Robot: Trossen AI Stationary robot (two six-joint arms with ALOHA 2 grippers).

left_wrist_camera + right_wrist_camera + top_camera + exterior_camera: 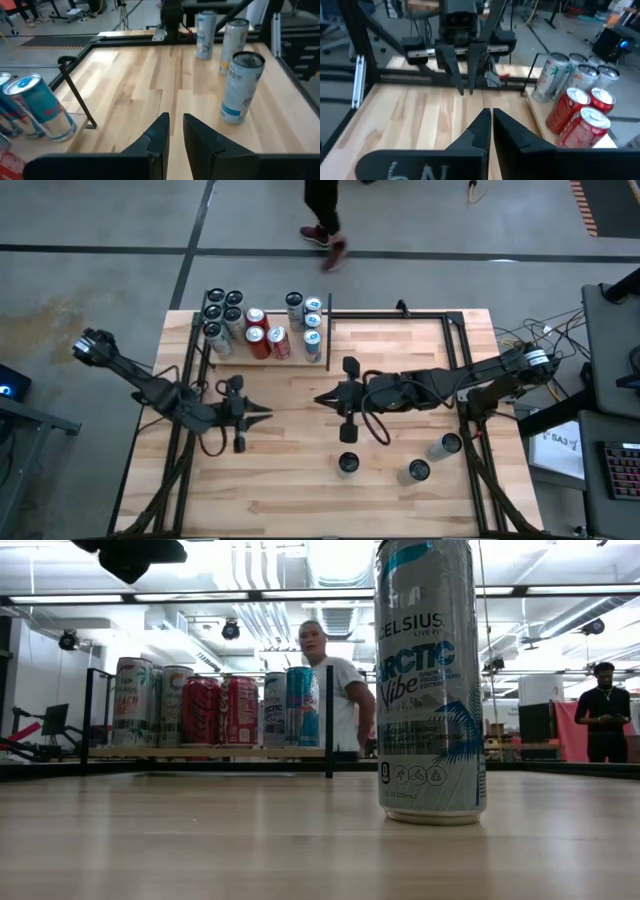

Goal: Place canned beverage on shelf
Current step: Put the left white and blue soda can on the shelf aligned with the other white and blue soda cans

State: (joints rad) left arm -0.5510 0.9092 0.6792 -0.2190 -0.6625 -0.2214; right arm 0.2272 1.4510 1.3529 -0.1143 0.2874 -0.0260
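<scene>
Several cans (pixel 262 330) stand upright on the shelf (pixel 240 360), a pale panel with thin black rods at the table's far left; they also show in the low view (pixel 220 710). Three more cans stand on the bare table near the right front: one (pixel 347 464) close to the low camera (pixel 430 690), and two others (pixel 417 471) (pixel 447 445). My left gripper (pixel 268 417) hovers mid-table, pointing toward the right edge, its fingers (pixel 176 120) nearly together around nothing. My right gripper (pixel 318 397) faces it, shut and empty (pixel 491 112).
A bare black metal frame (pixel 400 314) runs along the table's far and right sides. Open wood lies between the two grippers and the shelf. A person (pixel 325 225) walks on the floor beyond the far edge. Other people (pixel 335 690) stand in the room behind.
</scene>
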